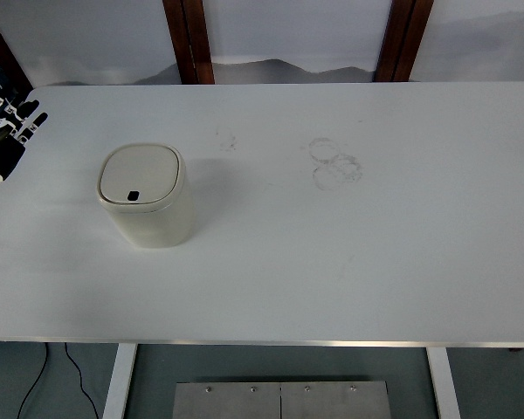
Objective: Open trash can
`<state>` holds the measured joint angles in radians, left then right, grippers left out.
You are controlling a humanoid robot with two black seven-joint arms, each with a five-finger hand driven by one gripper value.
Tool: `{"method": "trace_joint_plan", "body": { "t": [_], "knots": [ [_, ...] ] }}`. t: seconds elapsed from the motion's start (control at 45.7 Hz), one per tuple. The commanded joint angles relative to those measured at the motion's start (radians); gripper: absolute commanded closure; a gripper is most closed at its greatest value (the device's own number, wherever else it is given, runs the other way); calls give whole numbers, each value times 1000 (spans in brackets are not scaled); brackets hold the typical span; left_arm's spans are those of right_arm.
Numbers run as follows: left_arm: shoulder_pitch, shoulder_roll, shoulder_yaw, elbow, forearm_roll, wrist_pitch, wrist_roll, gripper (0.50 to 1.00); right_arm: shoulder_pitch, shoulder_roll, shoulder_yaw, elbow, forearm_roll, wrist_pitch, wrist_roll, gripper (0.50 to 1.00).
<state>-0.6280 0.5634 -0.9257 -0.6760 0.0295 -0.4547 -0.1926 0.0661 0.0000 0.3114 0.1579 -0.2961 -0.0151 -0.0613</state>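
A small cream trash can (145, 195) with a rounded square lid (138, 174) stands on the left part of the white table (332, 244). The lid lies flat and closed, with a small dark button at its near edge. My left hand (10, 124) shows at the far left edge, its black-tipped fingers spread and holding nothing. It hovers well to the left of the can, apart from it. The right hand is out of view.
Faint ring marks (334, 161) stain the table's middle. Dark wooden posts (192, 39) stand behind the far edge. A metal plate (279, 400) and a black cable (74, 375) lie below the near edge.
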Motion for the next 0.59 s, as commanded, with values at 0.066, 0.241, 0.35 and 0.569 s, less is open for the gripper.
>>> {"method": "trace_joint_plan", "body": {
  "t": [0.066, 0.241, 0.35, 0.569],
  "knots": [
    [-93, 55, 165, -34, 0, -1, -1, 500, 0, 0, 0, 0, 0, 0, 0, 505],
    [-193, 130, 327, -126, 1, -4, 1, 500, 0, 0, 0, 0, 0, 0, 0, 505],
    [-255, 168, 413, -194, 39, -4, 1, 500, 0, 0, 0, -1, 0, 0, 0, 505],
    [-361, 256, 579, -333, 165, -10, 5, 500, 0, 0, 0, 0, 0, 0, 0, 505]
  ]
}}
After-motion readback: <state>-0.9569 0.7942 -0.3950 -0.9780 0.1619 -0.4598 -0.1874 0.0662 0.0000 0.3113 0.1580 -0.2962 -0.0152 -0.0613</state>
